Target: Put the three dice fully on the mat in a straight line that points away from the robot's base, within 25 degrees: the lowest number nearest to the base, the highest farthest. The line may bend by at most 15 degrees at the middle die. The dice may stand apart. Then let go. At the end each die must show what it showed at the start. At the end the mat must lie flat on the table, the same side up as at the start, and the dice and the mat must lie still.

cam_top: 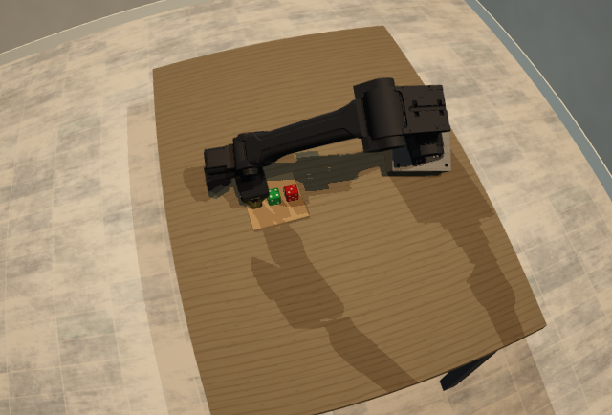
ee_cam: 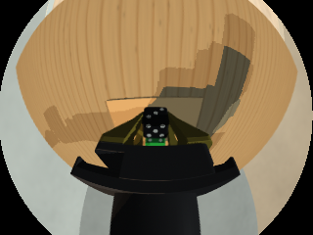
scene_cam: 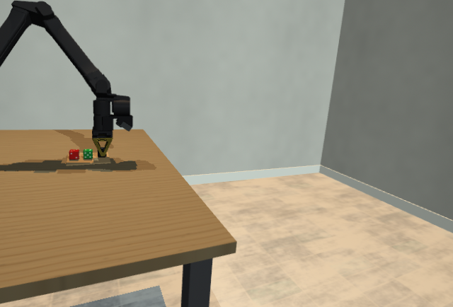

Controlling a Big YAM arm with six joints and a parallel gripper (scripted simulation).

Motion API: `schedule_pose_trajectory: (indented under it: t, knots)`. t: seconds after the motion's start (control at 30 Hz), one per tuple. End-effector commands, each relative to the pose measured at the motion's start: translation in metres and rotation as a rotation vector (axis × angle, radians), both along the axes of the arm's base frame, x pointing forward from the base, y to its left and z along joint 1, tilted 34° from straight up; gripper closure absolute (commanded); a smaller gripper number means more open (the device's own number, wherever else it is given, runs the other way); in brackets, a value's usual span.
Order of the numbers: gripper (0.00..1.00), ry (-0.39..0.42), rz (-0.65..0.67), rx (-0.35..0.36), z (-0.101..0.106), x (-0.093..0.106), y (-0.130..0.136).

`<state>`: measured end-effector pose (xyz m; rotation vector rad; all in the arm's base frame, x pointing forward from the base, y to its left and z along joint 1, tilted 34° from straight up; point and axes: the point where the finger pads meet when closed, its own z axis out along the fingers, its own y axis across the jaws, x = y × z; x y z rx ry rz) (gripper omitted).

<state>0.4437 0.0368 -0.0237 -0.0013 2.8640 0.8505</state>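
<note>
A light tan mat lies flat on the wooden table. A red die stands on it nearest the robot's base, and a green die stands just beyond it. My gripper points straight down at the mat's far end, in line with those two. It is shut on a black die with white pips, held down at the mat. A sliver of the green die shows behind it in the wrist view.
The robot's base is bolted to the table at the right edge. The table's edge runs a short way beyond the mat on the gripper's side.
</note>
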Motion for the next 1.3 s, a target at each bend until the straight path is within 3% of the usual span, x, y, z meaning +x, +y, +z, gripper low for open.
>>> schedule_pose_trajectory:
  t: [0.0, 1.27]
  knots:
    - [0.74, -0.008, -0.02, -0.003, 0.0, 0.0116, -0.0085]
    - [0.74, -0.015, -0.021, -0.004, 0.0029, 0.017, -0.0106]
